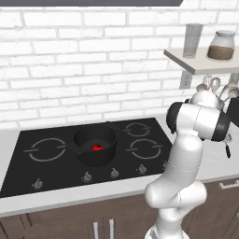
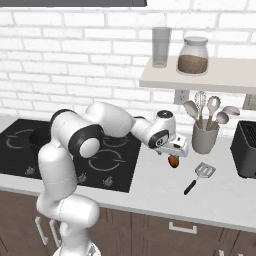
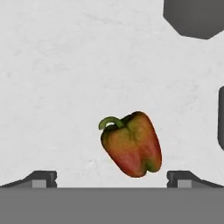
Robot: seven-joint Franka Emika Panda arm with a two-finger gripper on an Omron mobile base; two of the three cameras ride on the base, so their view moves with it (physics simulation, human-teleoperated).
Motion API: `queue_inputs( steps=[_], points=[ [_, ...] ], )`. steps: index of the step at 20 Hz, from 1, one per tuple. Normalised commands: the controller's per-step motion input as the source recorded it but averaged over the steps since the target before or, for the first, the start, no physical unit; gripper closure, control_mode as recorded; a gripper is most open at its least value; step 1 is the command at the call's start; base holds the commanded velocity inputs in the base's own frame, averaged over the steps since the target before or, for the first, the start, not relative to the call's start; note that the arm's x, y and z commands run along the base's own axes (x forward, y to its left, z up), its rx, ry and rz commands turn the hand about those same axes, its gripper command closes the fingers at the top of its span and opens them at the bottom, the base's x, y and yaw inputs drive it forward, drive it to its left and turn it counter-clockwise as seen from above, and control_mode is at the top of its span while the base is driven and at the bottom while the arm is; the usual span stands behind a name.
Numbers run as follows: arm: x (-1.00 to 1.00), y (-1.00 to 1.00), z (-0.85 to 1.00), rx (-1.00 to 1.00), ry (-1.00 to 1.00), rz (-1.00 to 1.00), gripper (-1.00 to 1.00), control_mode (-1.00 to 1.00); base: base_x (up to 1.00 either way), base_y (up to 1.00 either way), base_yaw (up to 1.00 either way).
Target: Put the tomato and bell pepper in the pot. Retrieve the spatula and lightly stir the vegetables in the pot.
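Claw: the two-finger gripper (image 3: 112, 177) is hovering over the pale speckled counter (image 2: 150, 187) with its jaws standing wide apart, gripping nothing.
Pepper: the dull orange-brown bell pepper (image 3: 132, 144), glossy, lumpy, with a curled green stem, is lying on its side on the counter directly under the claw, between the two dark fingertips (image 3: 41, 178), nearer the right one in the hand view.
Spatula: the flat grey slotted spatula (image 2: 199, 176) on a thin dark handle is lying flat on the counter just beyond the pepper, apart from it.
Crock: a grey round utensil holder (image 2: 204, 137) is standing behind the spatula, holding pale spoons, ladles and a whisk.
Toaster: a dark boxy appliance (image 2: 245, 149) is sitting at the counter's right end.
Pot: the round black matte pot (image 1: 94, 144) with stubby side handles is standing on the glossy black cooktop (image 1: 56, 170), well apart from the claw.
Tomato: the small bright red tomato (image 1: 97, 148) is lying inside the pot.
Shelf: a pale wall shelf (image 2: 200, 77) is carrying a tall grey glass (image 2: 161, 47) and a lidded glass jar (image 2: 193, 56) of brown contents, against a white brick wall (image 2: 75, 65).
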Motion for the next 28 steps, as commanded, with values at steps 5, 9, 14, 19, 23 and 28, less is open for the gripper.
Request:
queue_inputs(
  steps=[5, 9, 14, 19, 23, 28],
  points=[
    [0.14, -0.3, 0.0, 0.0, 0.0, 0.0, -1.0, -1.0, 0.0, 0.0, 0.0],
    [0.01, -0.11, -0.12, 0.0, 0.0, 0.0, -1.0, -1.0, 0.0, 0.0, 0.0],
    [-0.11, 0.02, -0.19, 0.0, 0.0, 0.0, -1.0, -1.0, 0.0, 0.0, 0.0],
    [0.0, 0.18, -0.14, 0.0, 0.0, 0.01, -1.0, -1.0, 0.0, 0.0, 0.0],
    [0.0, 0.18, -0.17, 0.0, 0.0, 0.0, -1.0, -1.0, 0.0, 0.0, 0.0],
    [0.0, 0.01, -0.15, 0.0, 0.0, 0.0, -1.0, -1.0, 0.0, 0.0, 0.0]
  ],
)
